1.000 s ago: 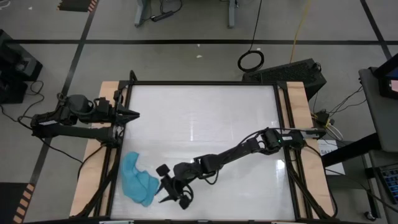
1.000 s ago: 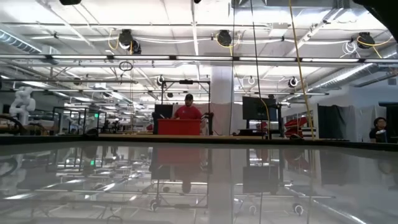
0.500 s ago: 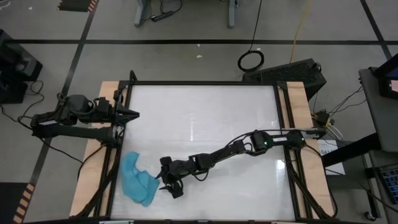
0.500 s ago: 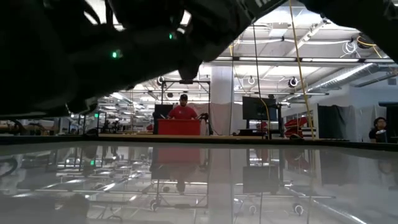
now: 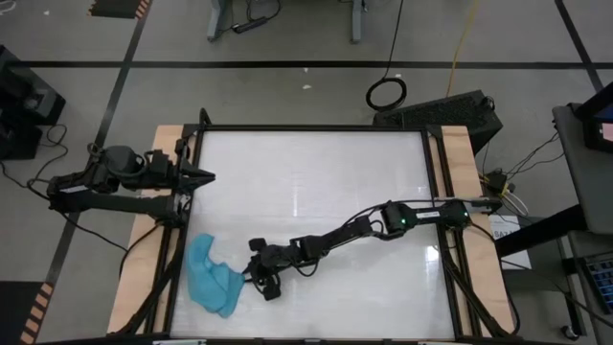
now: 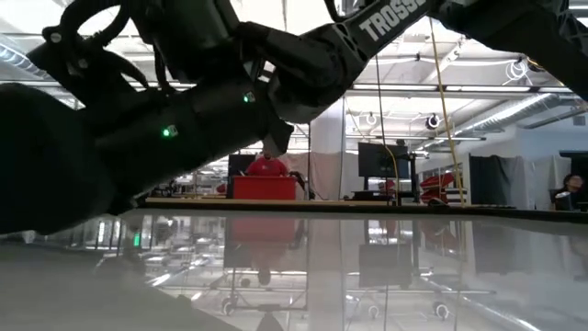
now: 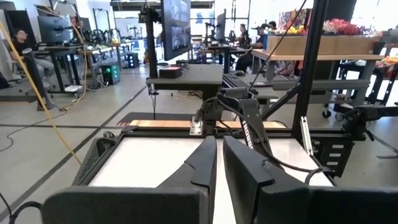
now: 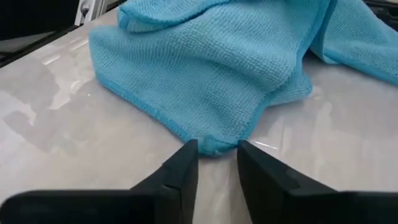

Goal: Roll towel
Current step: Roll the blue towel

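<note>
White letters "TROSS", cut off by picture top edge, stood on dark right arm (image 6: 386, 23) in low view. White lettering also ran along that arm in left wrist view.

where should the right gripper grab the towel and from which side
Probably the corner of the towel that points at the right gripper, approached low along the table from the open tabletop side. That hemmed tip lies flat and thin, right before the slightly parted fingers, while the rest is bunched in folds toward the table's left edge.

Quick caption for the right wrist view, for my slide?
Right gripper, fingers slightly open, low over the table at a corner of the crumpled towel.
</note>
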### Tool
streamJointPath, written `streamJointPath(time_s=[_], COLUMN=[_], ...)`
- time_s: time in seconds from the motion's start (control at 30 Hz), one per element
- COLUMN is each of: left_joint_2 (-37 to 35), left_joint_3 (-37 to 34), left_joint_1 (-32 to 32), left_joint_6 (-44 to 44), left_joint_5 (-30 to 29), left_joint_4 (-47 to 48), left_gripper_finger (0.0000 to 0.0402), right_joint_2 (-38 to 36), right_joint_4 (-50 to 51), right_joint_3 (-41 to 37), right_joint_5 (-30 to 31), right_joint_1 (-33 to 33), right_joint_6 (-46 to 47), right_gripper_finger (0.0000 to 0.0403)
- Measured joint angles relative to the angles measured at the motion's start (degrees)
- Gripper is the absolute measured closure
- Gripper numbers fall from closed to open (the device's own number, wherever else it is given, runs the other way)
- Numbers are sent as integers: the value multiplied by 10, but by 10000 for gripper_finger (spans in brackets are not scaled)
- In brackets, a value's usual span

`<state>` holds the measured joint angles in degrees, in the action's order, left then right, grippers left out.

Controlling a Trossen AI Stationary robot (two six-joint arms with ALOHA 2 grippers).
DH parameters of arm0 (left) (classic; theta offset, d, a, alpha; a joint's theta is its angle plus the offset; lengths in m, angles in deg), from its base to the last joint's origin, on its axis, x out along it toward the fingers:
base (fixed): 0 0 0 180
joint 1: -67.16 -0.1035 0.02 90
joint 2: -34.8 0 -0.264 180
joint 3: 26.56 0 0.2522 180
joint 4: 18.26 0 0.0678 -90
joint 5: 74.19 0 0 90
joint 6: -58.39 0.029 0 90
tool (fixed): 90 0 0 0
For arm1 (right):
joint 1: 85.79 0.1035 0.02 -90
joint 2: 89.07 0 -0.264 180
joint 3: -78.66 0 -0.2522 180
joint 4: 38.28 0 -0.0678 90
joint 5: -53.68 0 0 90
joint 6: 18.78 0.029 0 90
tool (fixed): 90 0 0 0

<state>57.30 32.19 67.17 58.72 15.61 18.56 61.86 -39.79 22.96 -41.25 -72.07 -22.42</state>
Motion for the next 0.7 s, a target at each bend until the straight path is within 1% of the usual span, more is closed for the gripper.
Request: streamJointPath(time_s=[0.17,0.3,0.33,0.5,0.7], left_joint_2=[0,0,0,0,0], left_joint_3=[0,0,0,0,0], left_joint_1=[0,0,0,0,0], left_joint_6=[0,0,0,0,0], left_joint_5=[0,0,0,0,0], left_joint_4=[-1,-1,0,-1,-1], left_gripper_finger=[363,363,363,363,363], right_joint_2=[6,6,6,7,-8], right_joint_4=[-2,6,6,20,80], right_joint_3=[3,6,6,7,8], right_joint_5=[-10,-14,-13,1,18], right_joint_1=[-1,0,0,-2,-6], right_joint_6=[-16,-21,-25,-28,-38], right_gripper_finger=[326,388,394,401,402])
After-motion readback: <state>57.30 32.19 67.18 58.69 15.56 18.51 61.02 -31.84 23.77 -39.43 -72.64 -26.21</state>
